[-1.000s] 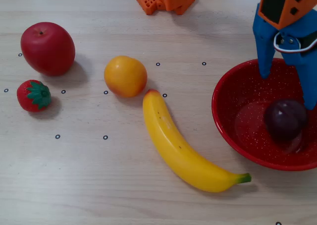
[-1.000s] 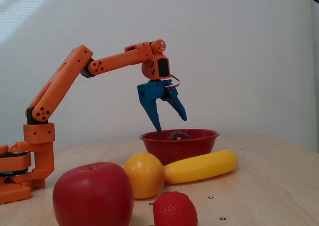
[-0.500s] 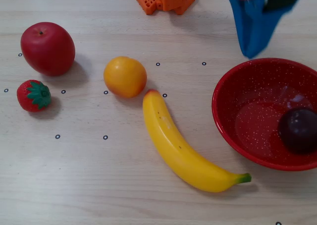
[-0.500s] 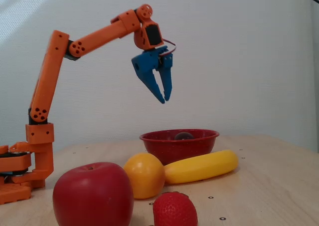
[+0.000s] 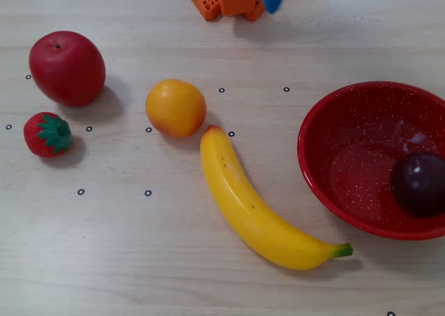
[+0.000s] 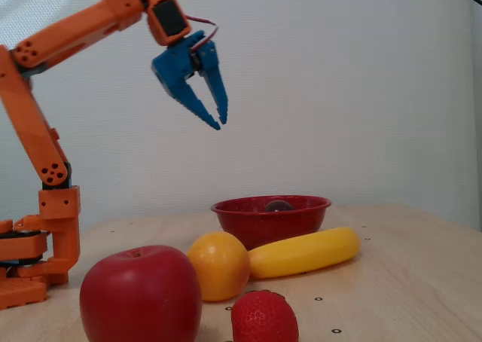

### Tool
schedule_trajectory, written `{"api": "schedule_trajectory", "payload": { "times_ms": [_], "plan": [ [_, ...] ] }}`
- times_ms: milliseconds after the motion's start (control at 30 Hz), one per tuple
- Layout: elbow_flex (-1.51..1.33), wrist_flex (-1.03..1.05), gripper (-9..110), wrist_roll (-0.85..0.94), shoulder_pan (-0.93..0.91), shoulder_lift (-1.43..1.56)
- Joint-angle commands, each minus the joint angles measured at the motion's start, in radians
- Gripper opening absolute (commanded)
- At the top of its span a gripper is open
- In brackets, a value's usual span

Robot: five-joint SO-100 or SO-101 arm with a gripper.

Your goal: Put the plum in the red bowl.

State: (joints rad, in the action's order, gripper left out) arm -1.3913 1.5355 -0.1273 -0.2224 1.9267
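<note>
While your arm is raised high above the desk (image 5: 208, 274), its blue tool (image 6: 221, 121) hangs in the air with the fingers nearly together at the tips and nothing between them; you cannot tell whether a sliver of gap remains. The plum (image 5: 418, 184) lies inside the red bowl (image 5: 327, 114), on the side nearest the desk's right edge in the top-down fixed view. In the low fixed view you see only the plum's dark top (image 6: 278, 205) over the bowl's rim (image 6: 248, 206). The bowl sits by the right edge. A banana (image 5: 254, 204) lies just beside it, toward the middle, apart from the rim. An orange (image 5: 175, 107) rests at the banana's upper tip. An apple (image 5: 67, 67) and a strawberry (image 5: 47, 134) sit near the left edge.
</note>
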Motion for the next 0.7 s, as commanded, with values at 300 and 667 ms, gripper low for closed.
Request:
{"api": "schedule_trajectory", "payload": {
  "times_ms": [300, 667],
  "plan": [
    [-0.548, -0.176, 0, -0.014, 0.210, 0.594],
    [-1.022, -0.354, 0, -0.034, 0.261, 0.957]
  ]
}}
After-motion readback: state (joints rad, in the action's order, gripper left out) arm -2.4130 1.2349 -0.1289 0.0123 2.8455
